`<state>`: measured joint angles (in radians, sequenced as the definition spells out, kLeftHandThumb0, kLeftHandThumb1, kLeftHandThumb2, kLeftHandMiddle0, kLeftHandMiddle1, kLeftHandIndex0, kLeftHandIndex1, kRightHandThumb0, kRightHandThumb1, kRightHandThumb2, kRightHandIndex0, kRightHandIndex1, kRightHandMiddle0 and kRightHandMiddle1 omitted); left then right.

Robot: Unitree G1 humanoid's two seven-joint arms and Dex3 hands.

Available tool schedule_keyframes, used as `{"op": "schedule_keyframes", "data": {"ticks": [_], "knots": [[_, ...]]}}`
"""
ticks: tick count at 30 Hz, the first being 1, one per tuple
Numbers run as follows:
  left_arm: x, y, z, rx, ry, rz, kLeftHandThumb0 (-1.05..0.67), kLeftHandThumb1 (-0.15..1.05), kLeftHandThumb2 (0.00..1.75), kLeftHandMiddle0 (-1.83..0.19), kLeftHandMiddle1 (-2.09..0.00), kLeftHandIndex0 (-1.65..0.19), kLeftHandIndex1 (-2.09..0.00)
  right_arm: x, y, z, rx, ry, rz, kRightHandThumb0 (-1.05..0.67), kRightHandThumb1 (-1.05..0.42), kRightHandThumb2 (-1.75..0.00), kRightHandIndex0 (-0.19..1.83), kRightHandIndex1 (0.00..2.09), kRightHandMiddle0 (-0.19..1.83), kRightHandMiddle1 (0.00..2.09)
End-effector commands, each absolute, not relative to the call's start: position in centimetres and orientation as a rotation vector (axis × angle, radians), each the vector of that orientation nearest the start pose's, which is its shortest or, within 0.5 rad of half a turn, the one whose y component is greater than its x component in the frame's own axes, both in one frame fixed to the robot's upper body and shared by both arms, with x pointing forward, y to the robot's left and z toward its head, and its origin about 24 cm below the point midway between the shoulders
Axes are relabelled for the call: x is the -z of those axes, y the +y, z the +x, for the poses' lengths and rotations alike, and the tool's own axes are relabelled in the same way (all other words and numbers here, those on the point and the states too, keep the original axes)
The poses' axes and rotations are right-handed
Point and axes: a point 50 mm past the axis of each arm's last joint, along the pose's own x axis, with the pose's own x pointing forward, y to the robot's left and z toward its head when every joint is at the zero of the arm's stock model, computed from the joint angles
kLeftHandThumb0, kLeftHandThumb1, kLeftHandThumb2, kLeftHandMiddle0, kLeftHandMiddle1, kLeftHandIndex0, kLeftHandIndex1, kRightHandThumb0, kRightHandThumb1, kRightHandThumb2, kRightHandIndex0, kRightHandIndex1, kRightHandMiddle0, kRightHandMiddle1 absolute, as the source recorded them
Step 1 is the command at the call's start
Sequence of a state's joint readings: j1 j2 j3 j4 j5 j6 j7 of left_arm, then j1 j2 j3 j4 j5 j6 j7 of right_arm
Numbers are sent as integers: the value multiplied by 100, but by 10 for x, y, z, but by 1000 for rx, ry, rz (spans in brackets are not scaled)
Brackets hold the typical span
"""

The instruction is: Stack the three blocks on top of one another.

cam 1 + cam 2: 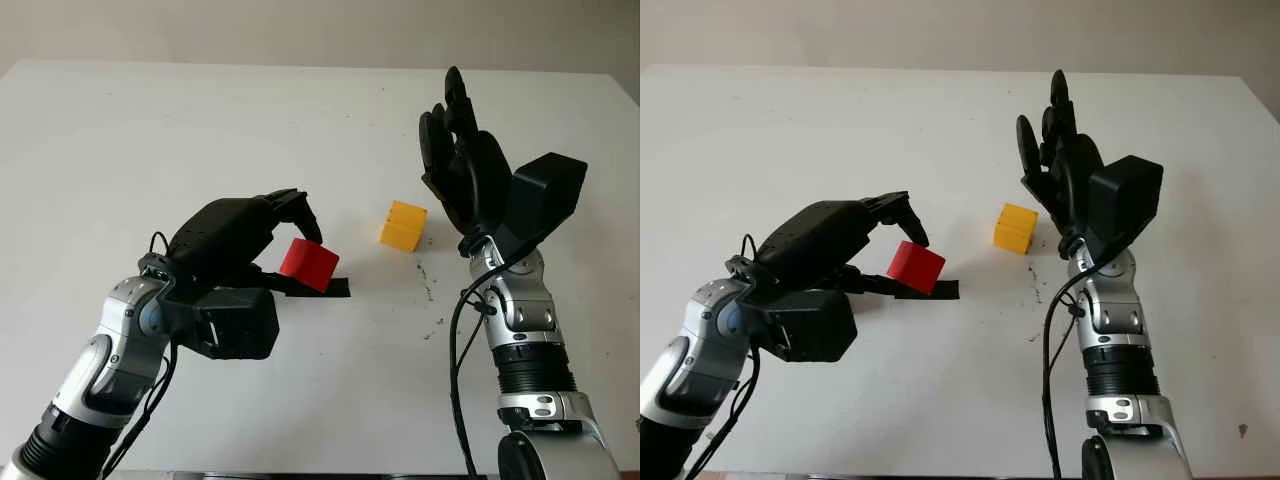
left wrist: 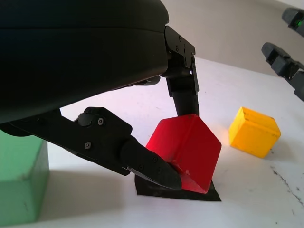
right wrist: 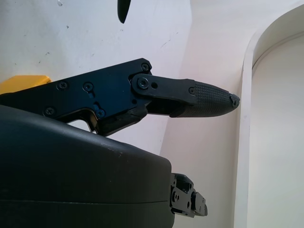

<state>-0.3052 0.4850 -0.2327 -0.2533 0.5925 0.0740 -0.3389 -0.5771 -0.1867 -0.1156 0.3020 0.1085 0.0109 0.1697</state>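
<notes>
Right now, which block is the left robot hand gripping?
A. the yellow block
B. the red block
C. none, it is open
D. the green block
B: the left robot hand pinches the red block, tilted over a black patch on the table; the yellow block sits apart beside the open, raised right robot hand, and the green block stands untouched.

Head stereo pair: looking forward and down over the white table point(image 1: 200, 120), both eyes sharing one scene. Left wrist view: low, very near the red cube point(image 2: 187, 149). Right wrist view: close along its own black hand point(image 3: 85, 156), facing a pale wall.
</notes>
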Motion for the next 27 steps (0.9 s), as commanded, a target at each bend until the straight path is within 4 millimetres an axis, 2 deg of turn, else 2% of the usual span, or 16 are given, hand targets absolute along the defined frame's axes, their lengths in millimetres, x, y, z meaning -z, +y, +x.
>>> {"op": "schedule_keyframes", "data": {"ticks": [1,5,20,27], "knots": [[-144,133,280,420,-326,1120,-30,98,5,-20,-4,-36,-158,-155,-168,351,-159,-288,-63,-70,-105,-52,-19,0,-19,0],[-140,130,280,414,-310,1087,-30,99,6,-19,-4,-35,-164,-155,-168,351,-156,-285,-69,-70,-105,-52,-19,0,-19,0],[-136,129,283,377,-316,1144,-34,99,5,-20,-5,-35,-172,-154,-168,350,-162,-282,-64,-70,-105,-52,-19,0,-19,0],[-136,128,283,351,-315,1182,-45,103,6,-21,-6,-41,-169,-155,-169,350,-161,-285,-67,-71,-105,-52,-19,0,-19,0]]}}
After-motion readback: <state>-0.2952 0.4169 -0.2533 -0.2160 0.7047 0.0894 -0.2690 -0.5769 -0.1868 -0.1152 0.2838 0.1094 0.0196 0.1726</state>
